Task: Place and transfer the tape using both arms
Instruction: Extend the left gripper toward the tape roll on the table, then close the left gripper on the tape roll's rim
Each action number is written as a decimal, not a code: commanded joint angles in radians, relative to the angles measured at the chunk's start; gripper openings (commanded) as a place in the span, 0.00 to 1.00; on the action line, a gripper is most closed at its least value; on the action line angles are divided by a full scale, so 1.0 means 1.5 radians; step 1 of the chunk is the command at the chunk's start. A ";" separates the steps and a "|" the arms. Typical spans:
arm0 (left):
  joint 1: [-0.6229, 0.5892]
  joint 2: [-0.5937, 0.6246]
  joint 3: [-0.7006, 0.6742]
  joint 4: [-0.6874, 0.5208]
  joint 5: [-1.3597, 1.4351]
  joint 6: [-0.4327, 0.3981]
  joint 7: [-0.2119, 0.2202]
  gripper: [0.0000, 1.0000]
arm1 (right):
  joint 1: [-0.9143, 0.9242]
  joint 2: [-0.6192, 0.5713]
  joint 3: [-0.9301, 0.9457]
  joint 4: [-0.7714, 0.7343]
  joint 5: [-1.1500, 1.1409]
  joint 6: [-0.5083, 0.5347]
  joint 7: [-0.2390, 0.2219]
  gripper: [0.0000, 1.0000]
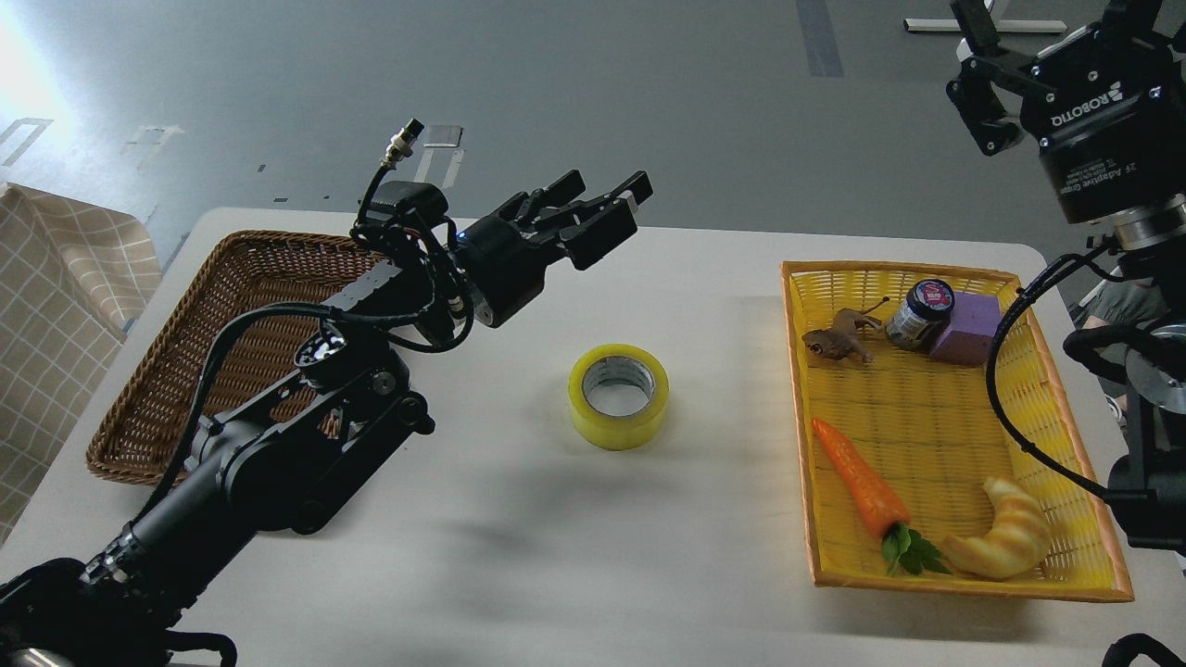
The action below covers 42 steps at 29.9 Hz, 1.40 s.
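A yellow tray (1066,574) at the right of the white table (463,574) is seen holding a carrot (860,482), a croissant (1010,542), a brown toy animal (839,338), a small dark-lidded jar (919,313) and a purple block (968,329). A brown wicker basket (232,306) is set at the left, its visible part bare. The tape (619,396) is pictured lying flat on the table between the two containers, touched by nothing. The left gripper (607,199) is held above and left of the roll, fingers parted, grasping nothing. The right gripper (1019,65) is raised at the upper right, fingers spread, nothing visible between them.
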 commanded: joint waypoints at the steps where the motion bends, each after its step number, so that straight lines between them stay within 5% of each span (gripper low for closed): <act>1: 0.023 0.025 0.001 -0.003 0.015 0.025 -0.001 0.98 | 0.004 -0.004 0.001 0.003 0.000 0.000 -0.002 1.00; 18: 0.063 0.124 0.113 0.012 0.055 0.030 0.001 0.98 | 0.018 -0.007 0.012 0.006 0.000 0.000 -0.008 1.00; 28: 0.061 0.076 0.141 0.054 0.055 0.028 0.012 0.98 | 0.040 -0.009 0.011 0.002 -0.001 0.000 -0.017 1.00; 42: 0.029 -0.005 0.156 0.118 0.055 0.008 0.067 0.98 | 0.040 -0.029 0.013 -0.001 -0.002 0.000 -0.017 1.00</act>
